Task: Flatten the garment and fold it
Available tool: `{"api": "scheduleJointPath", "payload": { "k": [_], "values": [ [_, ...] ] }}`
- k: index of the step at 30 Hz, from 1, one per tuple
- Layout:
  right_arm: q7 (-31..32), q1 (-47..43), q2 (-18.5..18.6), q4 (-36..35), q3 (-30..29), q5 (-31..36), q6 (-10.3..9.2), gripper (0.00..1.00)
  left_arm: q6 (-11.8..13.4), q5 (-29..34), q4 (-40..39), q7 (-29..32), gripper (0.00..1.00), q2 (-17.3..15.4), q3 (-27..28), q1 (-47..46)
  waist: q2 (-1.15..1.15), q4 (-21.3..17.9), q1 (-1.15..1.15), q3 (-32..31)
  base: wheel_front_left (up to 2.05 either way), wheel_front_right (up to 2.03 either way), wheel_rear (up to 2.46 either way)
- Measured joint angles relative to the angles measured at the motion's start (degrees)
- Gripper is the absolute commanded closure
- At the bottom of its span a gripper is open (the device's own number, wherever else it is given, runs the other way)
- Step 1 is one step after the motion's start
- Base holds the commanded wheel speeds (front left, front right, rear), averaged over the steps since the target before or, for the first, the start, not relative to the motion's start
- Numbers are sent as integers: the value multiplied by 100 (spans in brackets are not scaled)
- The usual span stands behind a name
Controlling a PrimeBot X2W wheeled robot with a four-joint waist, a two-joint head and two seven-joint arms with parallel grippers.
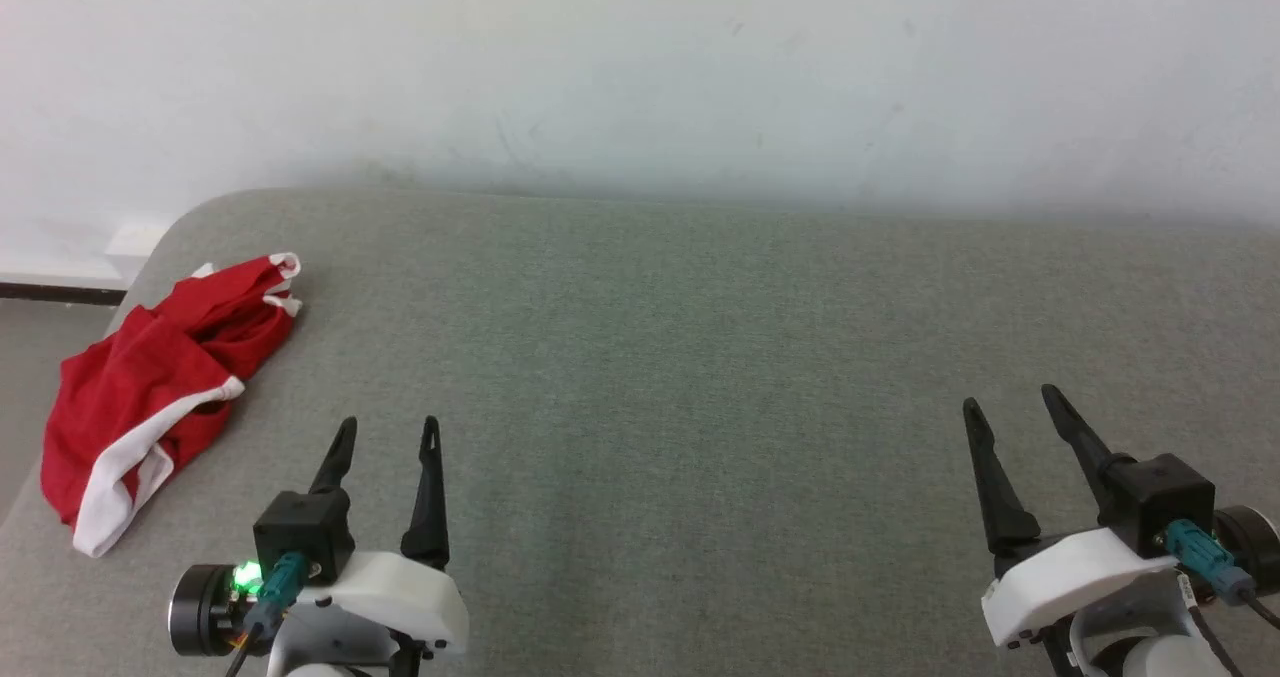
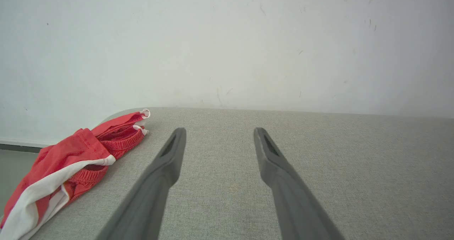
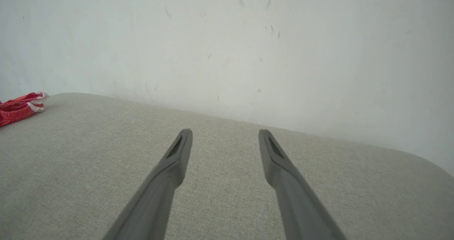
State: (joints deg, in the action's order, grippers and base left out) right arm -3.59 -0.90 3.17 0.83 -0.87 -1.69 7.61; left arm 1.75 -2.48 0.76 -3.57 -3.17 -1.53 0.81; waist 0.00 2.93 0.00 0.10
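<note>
Looking down from the head, found the garment (image 1: 150, 387) crumpled at the worktop's (image 1: 700, 357) left edge, long axis slanting from near-left to far-right, broad white trim nearest, white-tipped corners pointing toward the wall (image 1: 640, 67). Found the left gripper (image 1: 389, 423) near it, not touching, and the right gripper (image 1: 1008, 397) well apart, both spread wide, empty. From the left wrist, made out gathered elastic waistband, indistinct from above. From the right wrist, caught the garment's far tip at the left border, the rest cut off.
</note>
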Motion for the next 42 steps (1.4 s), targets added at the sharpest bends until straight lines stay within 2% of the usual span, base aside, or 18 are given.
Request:
{"api": "scheduleJointPath", "payload": {
  "k": [42],
  "values": [
    [-501,-33,-2,163,118,-392,0,0,88,-108,15,-504,0,1,-52,267,1,1737,0,-211,0,0,0]
  ]
}}
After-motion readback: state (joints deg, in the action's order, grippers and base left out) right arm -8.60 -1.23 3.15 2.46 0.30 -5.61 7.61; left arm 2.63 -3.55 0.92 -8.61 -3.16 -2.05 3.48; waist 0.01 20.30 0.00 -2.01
